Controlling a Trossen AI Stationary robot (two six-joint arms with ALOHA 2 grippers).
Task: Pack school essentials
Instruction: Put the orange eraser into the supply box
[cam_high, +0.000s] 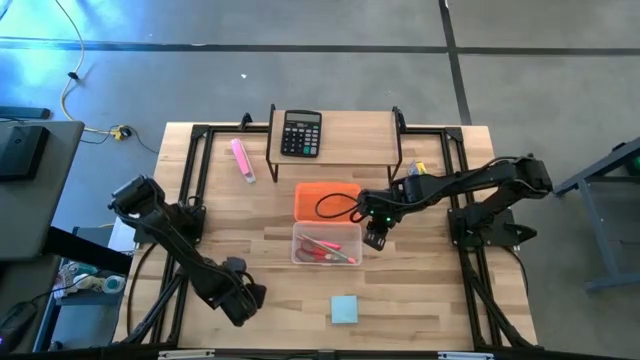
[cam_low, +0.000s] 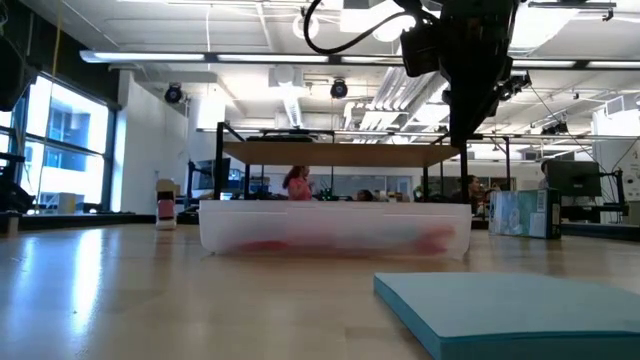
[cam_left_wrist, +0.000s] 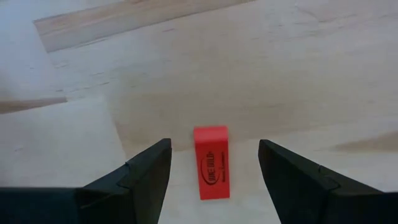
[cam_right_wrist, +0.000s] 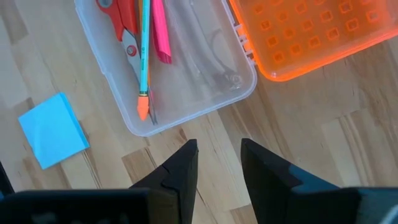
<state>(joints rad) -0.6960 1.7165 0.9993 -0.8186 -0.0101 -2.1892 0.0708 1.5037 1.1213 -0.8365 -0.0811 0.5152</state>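
Observation:
A small red eraser (cam_left_wrist: 211, 163) lies flat on the wood. My left gripper (cam_left_wrist: 214, 149) is open, with one finger on either side of the eraser and not touching it; in the high view this gripper (cam_high: 240, 300) is near the table's near left. A clear box (cam_high: 327, 243) holds red-handled scissors (cam_right_wrist: 121, 25), a light-blue pencil (cam_right_wrist: 144, 56) and a pink pen (cam_right_wrist: 160, 31). My right gripper (cam_right_wrist: 217, 149) hovers just right of the box, slightly open and holding nothing. The light-blue sticky-note pad (cam_high: 344, 309) lies flat, nearer than the box.
The box's orange lid (cam_high: 327, 200) lies open on its far side. A black calculator (cam_high: 301, 133) sits on a low wooden shelf (cam_high: 350, 150) at the far edge, and a pink marker (cam_high: 243, 160) lies left of it. Black frame rails (cam_high: 190, 190) run along both sides.

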